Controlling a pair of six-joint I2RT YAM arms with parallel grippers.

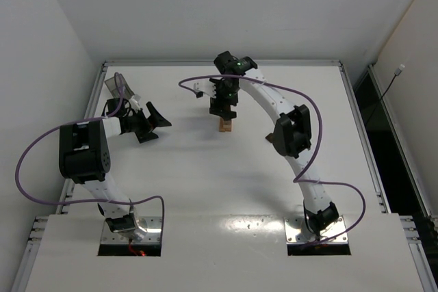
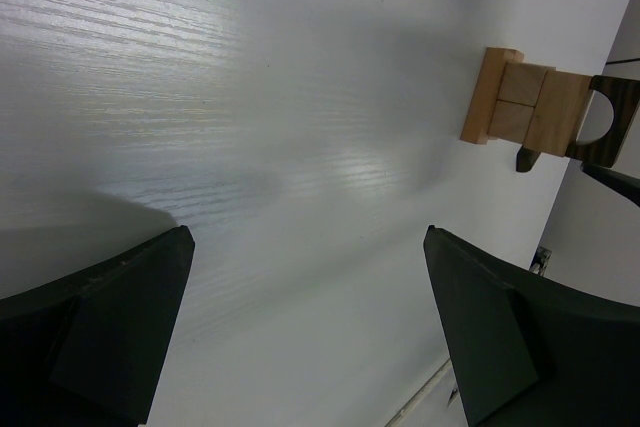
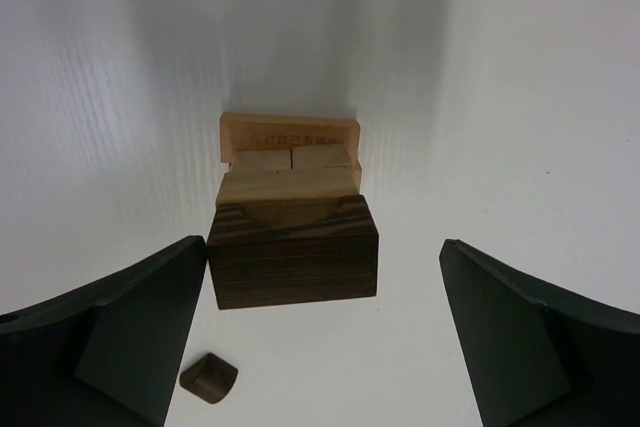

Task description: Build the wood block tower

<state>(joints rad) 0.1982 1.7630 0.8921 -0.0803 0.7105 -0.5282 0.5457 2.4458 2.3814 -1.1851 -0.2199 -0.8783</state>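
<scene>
The left arm (image 1: 85, 152) reaches up the left side of the top view. The left jaws stand wide open over bare table (image 1: 205, 189) and hold nothing. Farther on, just above the middle of that view, the tower (image 1: 225, 126) stands on the table. The right wrist view shows a flat tan base, two tan cubes, a tan brick and the dark arch (image 3: 292, 252) on top. The right jaws hang over it, spread wide on either side, touching none of the wood blocks. A small dark block (image 3: 208, 377) lies beside the tower. A translucent tray (image 1: 113, 85) sits at upper left.
</scene>
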